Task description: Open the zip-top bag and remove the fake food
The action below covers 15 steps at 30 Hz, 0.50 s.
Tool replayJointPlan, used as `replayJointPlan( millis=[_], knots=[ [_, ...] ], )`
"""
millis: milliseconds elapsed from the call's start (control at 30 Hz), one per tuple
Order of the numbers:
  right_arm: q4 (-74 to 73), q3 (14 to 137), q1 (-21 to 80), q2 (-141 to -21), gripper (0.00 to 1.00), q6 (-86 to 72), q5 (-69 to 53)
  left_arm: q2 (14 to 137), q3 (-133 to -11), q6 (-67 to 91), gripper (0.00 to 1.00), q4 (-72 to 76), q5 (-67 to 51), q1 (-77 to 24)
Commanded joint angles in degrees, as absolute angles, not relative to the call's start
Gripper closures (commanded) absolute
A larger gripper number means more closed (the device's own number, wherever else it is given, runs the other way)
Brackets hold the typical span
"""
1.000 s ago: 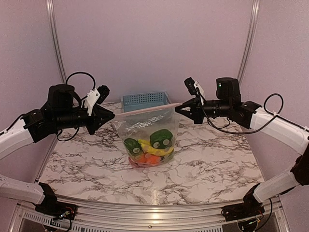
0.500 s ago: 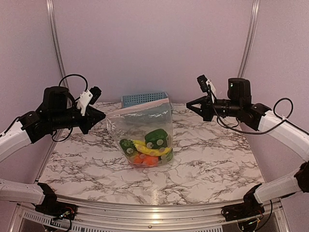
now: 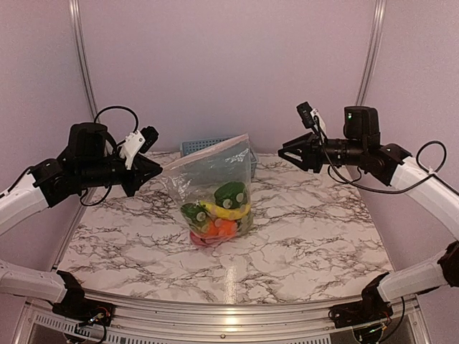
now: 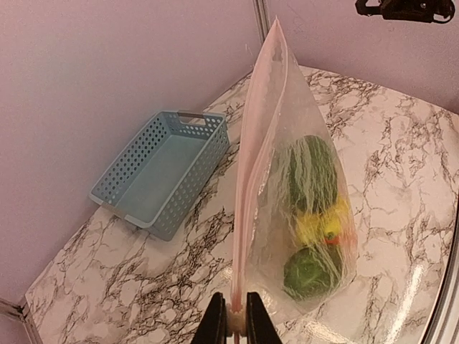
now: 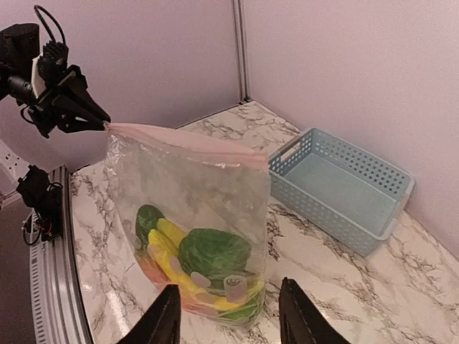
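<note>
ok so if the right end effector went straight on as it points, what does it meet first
Most likely the zip-top bag, near its free upper corner, straight ahead in the wrist view. The left end effector pinching the far corner lies beyond. Exact height is unclear.

White marbled table (image 3: 323,236), light blue basket (image 3: 193,147) at its far edge, clear zip-top bag (image 3: 215,168) standing near the basket.
</note>
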<state>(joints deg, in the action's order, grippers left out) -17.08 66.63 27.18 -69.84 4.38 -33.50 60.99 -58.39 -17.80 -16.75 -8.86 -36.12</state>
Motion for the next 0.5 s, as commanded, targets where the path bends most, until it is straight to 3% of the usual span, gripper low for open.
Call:
replayJointPlan(
  millis=[0, 33, 167, 467],
  knots=[
    [-23.44, 78.63, 27.19, -73.28, 0.33, 7.29, -37.17, 64.18, -64.53, -22.76, 0.97, -18.24, -7.18, -41.89],
    [-24.94, 81.48, 27.36, -74.17, 0.24, 7.76, -37.21, 65.43, -65.78, -23.98, 0.98, -18.66, -6.03, -43.98],
    [-28.88, 87.99, 27.96, -76.13, 0.21, 9.18, -36.35, 70.99, -71.2, -27.49, 0.98, -21.14, -2.85, -50.5],
    [-45.05, 97.1, 39.0, -82.28, 0.35, 17.97, -29.6, 72.92, -72.91, -29.07, 0.98, -20.41, -0.26, -55.79]
  ],
)
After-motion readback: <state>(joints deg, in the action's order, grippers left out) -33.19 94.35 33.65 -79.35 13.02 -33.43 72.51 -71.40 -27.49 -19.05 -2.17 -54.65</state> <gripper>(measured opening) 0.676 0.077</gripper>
